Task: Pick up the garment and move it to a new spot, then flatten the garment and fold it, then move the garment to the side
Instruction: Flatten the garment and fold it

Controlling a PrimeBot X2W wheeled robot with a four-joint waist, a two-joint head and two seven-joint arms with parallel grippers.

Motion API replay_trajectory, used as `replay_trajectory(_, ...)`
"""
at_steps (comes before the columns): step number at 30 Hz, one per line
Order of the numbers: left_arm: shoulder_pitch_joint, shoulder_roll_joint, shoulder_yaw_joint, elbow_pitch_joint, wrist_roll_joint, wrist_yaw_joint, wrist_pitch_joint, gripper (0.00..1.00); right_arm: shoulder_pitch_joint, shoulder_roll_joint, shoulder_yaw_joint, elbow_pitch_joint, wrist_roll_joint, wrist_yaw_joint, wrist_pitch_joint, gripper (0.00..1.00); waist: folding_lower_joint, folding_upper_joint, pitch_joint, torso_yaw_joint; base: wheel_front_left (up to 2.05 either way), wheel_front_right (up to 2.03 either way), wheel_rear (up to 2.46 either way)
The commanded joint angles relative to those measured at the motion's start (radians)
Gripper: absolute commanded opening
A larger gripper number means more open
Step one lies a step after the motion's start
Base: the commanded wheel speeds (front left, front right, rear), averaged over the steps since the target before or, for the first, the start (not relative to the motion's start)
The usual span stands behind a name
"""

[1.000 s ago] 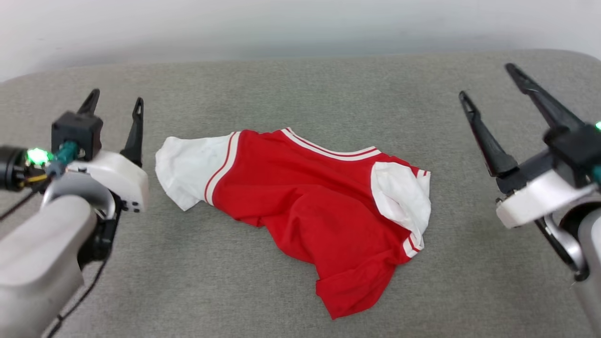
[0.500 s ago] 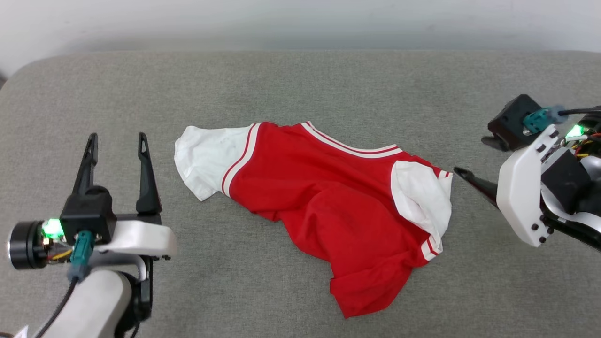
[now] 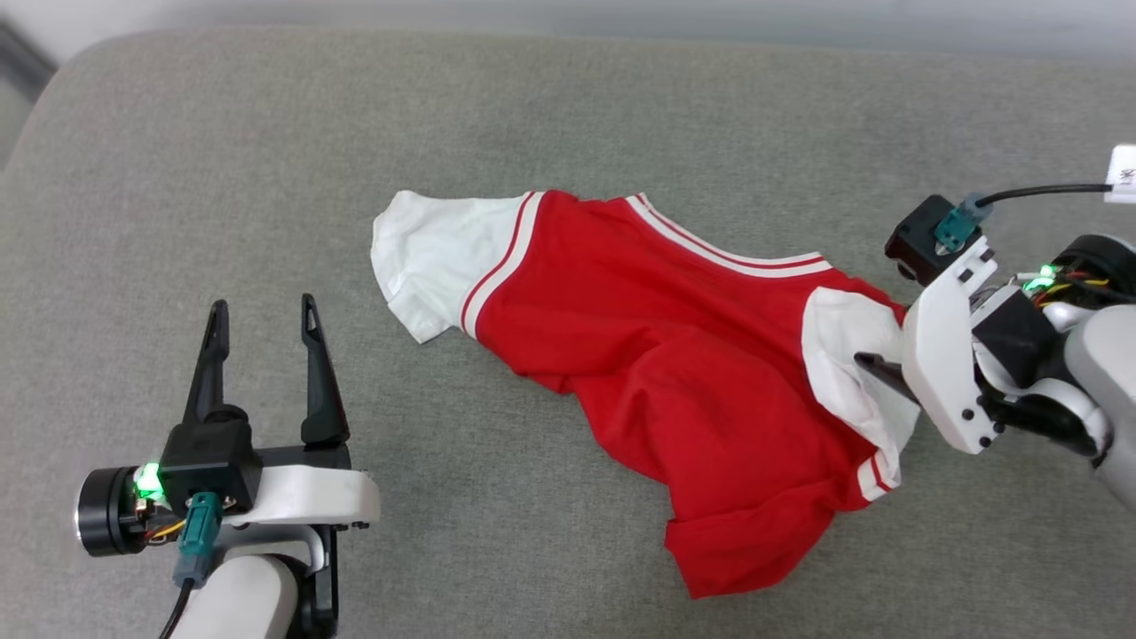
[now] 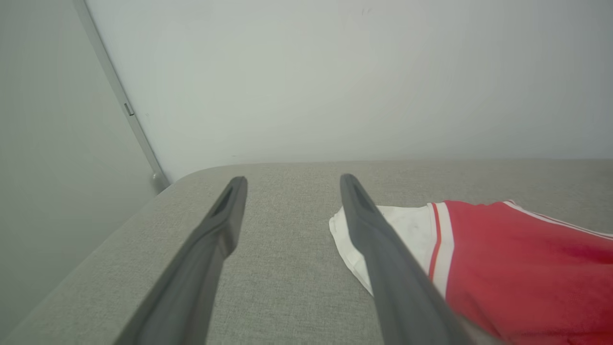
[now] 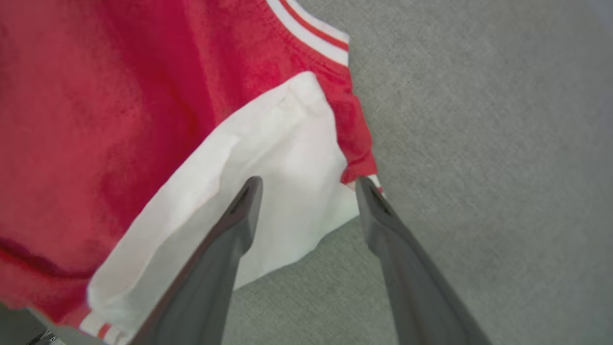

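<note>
Fingers of the right gripper (image 5: 309,184) stand wide apart and empty, with the tips over the white sleeve edge of the red soft-fabric T-shirt with white short sleeves (image 3: 692,382), at the right of the head view; contact cannot be told. The shirt lies crumpled on the grey woven cushion (image 3: 532,106), its long axis running upper left to lower right. The left gripper (image 3: 263,311), lower left, is likewise spread and empty, well apart from the other sleeve. Judgement: the right arm is nearer, so the first pinch is its.

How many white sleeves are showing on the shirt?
2. The left sleeve lies flat at the garment's left end; the right sleeve is bunched at its right end, beneath the open right gripper.
</note>
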Motion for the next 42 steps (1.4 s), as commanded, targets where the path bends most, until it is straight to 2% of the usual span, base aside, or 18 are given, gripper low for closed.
replay_trajectory(1,0.007,-0.004,0.003,0.0,0.006,-0.002,-0.002,1.0,-0.013,0.007,0.004,0.006,0.006,-0.001,-0.006,1.0,0.0,-0.0001,0.016,0.016,0.0,0.0,0.0)
replay_trajectory(9,0.035,-0.102,0.065,0.01,0.088,-0.075,-0.002,1.0,0.012,0.05,0.128,0.136,0.027,-0.001,-0.082,1.0,0.0,-0.0001,0.048,0.038,0.0,0.0,0.0)
replay_trajectory(10,0.04,-0.111,0.075,0.013,0.096,-0.082,-0.002,1.0,0.006,0.053,0.139,0.137,0.029,-0.001,-0.105,0.33,0.0,-0.0001,0.046,0.035,0.0,0.0,0.0)
replay_trajectory(11,0.045,-0.118,0.082,0.016,0.103,-0.089,-0.002,1.0,-0.005,0.053,0.149,0.133,0.028,-0.001,-0.133,0.0,0.0,-0.0001,0.042,0.03,0.0,0.0,0.0)
replay_trajectory(17,0.076,-0.153,0.126,0.032,0.141,-0.129,-0.002,1.0,-0.078,0.0,0.14,0.089,0.017,-0.001,-0.332,0.0,0.0,-0.0001,-0.012,-0.002,0.0,0.0,0.0)
replay_trajectory(20,0.094,-0.168,0.145,0.036,0.156,-0.146,-0.002,1.0,-0.065,-0.039,0.114,0.05,0.031,-0.001,-0.411,0.0,0.0,-0.0001,-0.04,-0.018,0.0,0.0,0.0)
replay_trajectory(25,0.125,-0.191,0.163,0.037,0.177,-0.17,-0.002,1.0,0.036,-0.141,0.062,-0.023,0.037,-0.001,-0.497,0.0,0.0,-0.0001,-0.069,-0.036,0.0,0.0,0.0)
replay_trajectory(31,0.165,-0.213,0.186,0.039,0.194,-0.193,-0.002,1.0,0.269,-0.245,-0.029,-0.075,0.067,-0.001,-0.537,0.0,0.0,-0.0001,-0.082,-0.06,0.0,0.0,0.0)
replay_trajectory(36,0.183,-0.23,0.2,0.042,0.209,-0.209,-0.002,1.0,0.443,-0.228,-0.089,-0.011,0.08,-0.001,-0.541,0.0,0.0,-0.0001,-0.079,-0.075,0.0,0.0,0.0)
replay_trajectory(42,0.172,-0.242,0.207,0.058,0.225,-0.234,-0.002,1.0,0.579,-0.173,-0.084,0.099,0.069,-0.001,-0.537,0.0,0.0,-0.0001,-0.085,-0.07,0.0,0.0,0.0)
